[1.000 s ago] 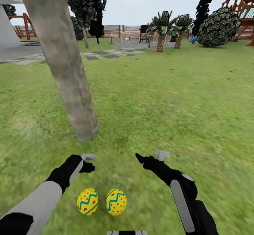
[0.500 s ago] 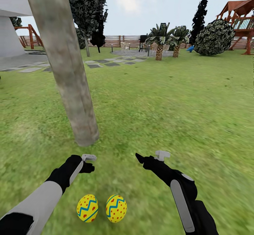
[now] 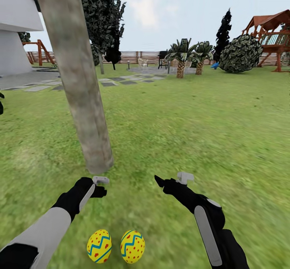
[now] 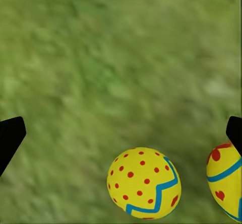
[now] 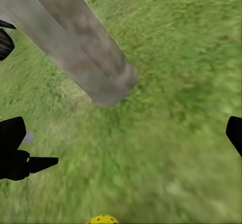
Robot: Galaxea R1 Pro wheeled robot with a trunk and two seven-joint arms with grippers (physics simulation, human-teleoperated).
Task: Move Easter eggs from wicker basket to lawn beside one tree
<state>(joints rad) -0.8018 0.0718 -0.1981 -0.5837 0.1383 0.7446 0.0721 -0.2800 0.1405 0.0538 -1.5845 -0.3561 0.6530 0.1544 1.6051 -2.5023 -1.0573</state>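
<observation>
from my head i see two easter eggs, the left egg (image 3: pixel 99 246) and the right egg (image 3: pixel 133 247), lying close together on the lawn (image 3: pixel 209 124) just short of the tree (image 3: pixel 80 87). my left gripper (image 3: pixel 100 186) and right gripper (image 3: pixel 167 182) hang above the grass beyond the eggs, holding nothing; from here i cannot tell how wide the fingers stand.

along my left wrist, both dark fingertips (image 4: pixel 11 138) sit at opposite edges, spread wide and empty, with one whole egg (image 4: pixel 144 183) and part of another egg (image 4: pixel 226 181) on the grass below.

along my right wrist the fingertips (image 5: pixel 11 136) are likewise apart, released, with the trunk base (image 5: pixel 96 73) ahead and a sliver of egg (image 5: pixel 102 219) at the edge.

i judge two eggs placed; a third, and the basket, remain to be fetched, which calls for turning away.
</observation>
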